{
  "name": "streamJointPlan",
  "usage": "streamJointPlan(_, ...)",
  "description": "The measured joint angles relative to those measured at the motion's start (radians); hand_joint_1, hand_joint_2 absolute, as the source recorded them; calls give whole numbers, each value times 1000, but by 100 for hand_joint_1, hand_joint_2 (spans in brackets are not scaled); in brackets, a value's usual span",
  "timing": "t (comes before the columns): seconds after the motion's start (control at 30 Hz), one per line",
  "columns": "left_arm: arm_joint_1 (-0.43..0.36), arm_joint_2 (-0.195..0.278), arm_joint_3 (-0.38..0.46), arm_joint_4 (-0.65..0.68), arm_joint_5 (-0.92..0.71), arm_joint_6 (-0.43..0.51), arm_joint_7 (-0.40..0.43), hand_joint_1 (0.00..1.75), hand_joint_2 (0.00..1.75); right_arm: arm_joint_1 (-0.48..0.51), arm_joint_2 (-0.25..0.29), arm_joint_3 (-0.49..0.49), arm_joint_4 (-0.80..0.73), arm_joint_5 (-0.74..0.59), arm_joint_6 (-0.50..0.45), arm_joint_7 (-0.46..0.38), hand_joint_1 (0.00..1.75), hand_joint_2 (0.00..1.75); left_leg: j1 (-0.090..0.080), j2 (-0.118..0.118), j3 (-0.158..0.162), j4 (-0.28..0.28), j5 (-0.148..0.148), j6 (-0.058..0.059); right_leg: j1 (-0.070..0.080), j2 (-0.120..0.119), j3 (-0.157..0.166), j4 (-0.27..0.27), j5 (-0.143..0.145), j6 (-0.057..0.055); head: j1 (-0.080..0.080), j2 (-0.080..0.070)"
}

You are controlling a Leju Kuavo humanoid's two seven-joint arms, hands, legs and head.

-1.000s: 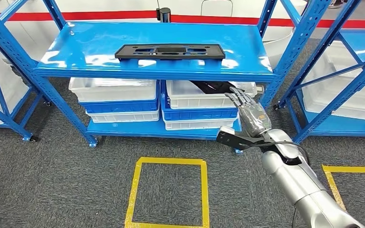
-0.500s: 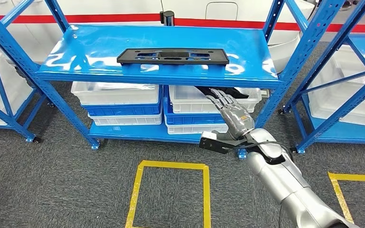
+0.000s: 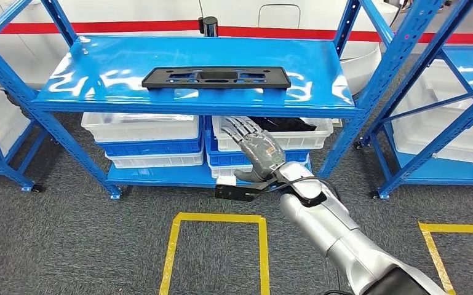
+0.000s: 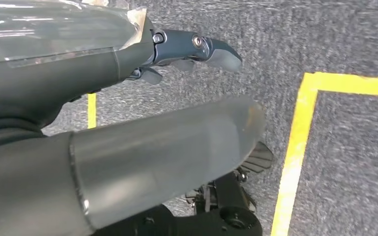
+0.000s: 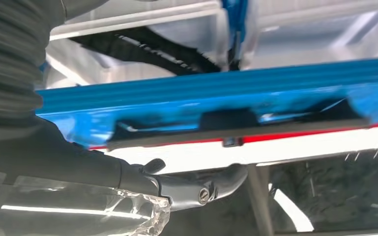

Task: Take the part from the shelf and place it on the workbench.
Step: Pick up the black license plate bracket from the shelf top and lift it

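In the head view we see the blue shelf standing on grey carpet, and on its upper deck lies the part, a long, flat black plate with cut-outs, lying lengthwise along the deck and close to its front edge. Below this deck we see stacked white and blue bins on the lower level, and the right-hand white bin contains a dark item whose form we cannot make out. The right hand is raised in front of that lower level, beneath the front edge of the upper deck and below the part; its fingers are extended and spread, it holds nothing, and it is apart from the part. In the right wrist view we see the part edge-on upon the blue deck, with the right hand's fingers near it but not touching. In the left wrist view we see the left hand hanging over the carpet beside yellow floor tape, with nothing in its grasp; its fingers are extended. A yellow taped square marks the floor in front of the shelf.
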Motion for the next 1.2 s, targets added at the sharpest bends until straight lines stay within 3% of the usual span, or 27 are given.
streamJointPlan(0.07,0,-2,1,0,1,2,1,0,0,0,18,13,10,3,-3,4,0,175,0,1,9,-9,2,16,1,-2,-7,16,-12,8,2,0)
streamJointPlan(0.1,0,-2,2,0,1,3,1,0,0,0,26,18,15,4,-4,7,0,175,0,1,15,-14,3,24,1,-4,-25,52,-28,8,3,0)
streamJointPlan(0.2,-2,-3,3,0,1,4,1,0,0,5,41,34,31,8,-10,20,0,175,-3,0,23,-19,-3,39,0,-5,-144,264,-100,-3,6,0)
streamJointPlan(0.23,-1,-3,3,0,2,4,1,0,0,8,44,38,37,8,-10,24,0,175,-4,-2,25,-18,-5,41,1,-5,-178,314,-110,-1,7,0)
streamJointPlan(0.27,0,-3,3,0,2,5,1,0,0,10,47,41,42,8,-11,27,0,175,-5,-3,28,-18,-8,41,1,-5,-192,326,-103,3,9,0)
streamJointPlan(0.33,2,-5,3,0,3,5,1,0,0,9,52,45,50,7,-13,31,0,175,-9,-6,39,-17,-16,39,4,-5,-150,214,-42,13,12,0)
streamJointPlan(0.4,3,-8,3,0,3,5,1,0,0,5,62,49,55,6,-16,32,0,175,-15,-7,49,-16,-27,33,10,-6,-79,60,25,8,12,0)
streamJointPlan(0.43,3,-9,3,0,3,4,1,0,0,3,67,51,57,6,-17,32,0,175,-16,-7,51,-15,-31,28,14,-7,-60,22,39,2,12,0)
streamJointPlan(0.5,2,-10,3,0,2,4,1,0,0,0,76,54,63,6,-20,33,0,175,-17,-7,53,-15,-38,19,17,-7,-49,6,44,-9,12,0)
streamJointPlan(0.6,2,-9,3,0,0,4,1,0,0,-6,90,54,71,4,-21,34,0,175,-8,-4,34,29,-69,2,-2,-6,-36,-4,43,-28,10,0)
streamJointPlan(0.7,2,-10,3,0,-2,5,2,0,0,-14,106,55,78,4,-18,34,0,175,1,-2,-65,217,-147,-17,-4,-6,-22,-7,34,-44,5,0)
streamJointPlan(0.73,3,-10,3,0,-2,5,2,0,0,-15,110,56,80,4,-16,34,0,175,4,-2,-100,270,-160,-22,-4,-6,-18,-7,31,-45,4,0)
streamJointPlan(0.77,3,-9,3,0,-2,6,2,0,0,-15,114,57,83,4,-14,34,0,175,8,-1,-122,290,-152,-27,-4,-5,-15,-6,28,-44,3,0)
streamJointPlan(0.8,4,-9,3,0,-3,6,2,0,0,-15,116,58,86,4,-12,34,0,175,13,0,-123,269,-123,-30,-5,-4,-11,-6,23,-42,2,0)
streamJointPlan(0.83,4,-8,3,0,-5,6,2,0,0,-18,119,59,89,3,-11,34,0,175,17,1,-102,209,-79,-33,-6,-3,-5,-5,19,-38,2,0)
streamJointPlan(0.87,3,-8,3,0,-7,5,2,0,0,-21,122,59,92,2,-11,35,0,175,21,3,-71,134,-36,-35,-6,-2,0,-4,14,-33,0,0)
streamJointPlan(0.93,1,-7,3,0,-11,4,2,0,0,-33,126,59,98,-1,-11,36,0,175,22,3,-14,20,7,-31,1,0,7,-2,3,-21,-1,0)
streamJointPlan(1.03,-3,-7,3,0,-18,4,4,0,0,-44,132,58,105,-3,-12,39,0,175,13,0,4,-4,2,-9,7,0,8,-6,-4,-1,4,0)
streamJointPlan(1.1,-4,-7,3,0,-21,4,6,0,0,-50,137,56,110,-5,-13,43,0,175,11,1,10,-10,3,7,7,-2,-6,24,-21,6,6,0)
streamJointPlan(1.13,-6,-7,3,0,-21,4,6,0,0,-54,139,55,113,-5,-14,45,0,175,10,1,14,-13,3,15,6,-3,-31,71,-41,5,7,0)
streamJointPlan(1.2,-8,-6,3,0,-22,4,7,0,0,-60,142,54,121,-4,-14,48,0,175,7,1,17,-14,-1,25,3,-5,-112,216,-92,-2,10,0)
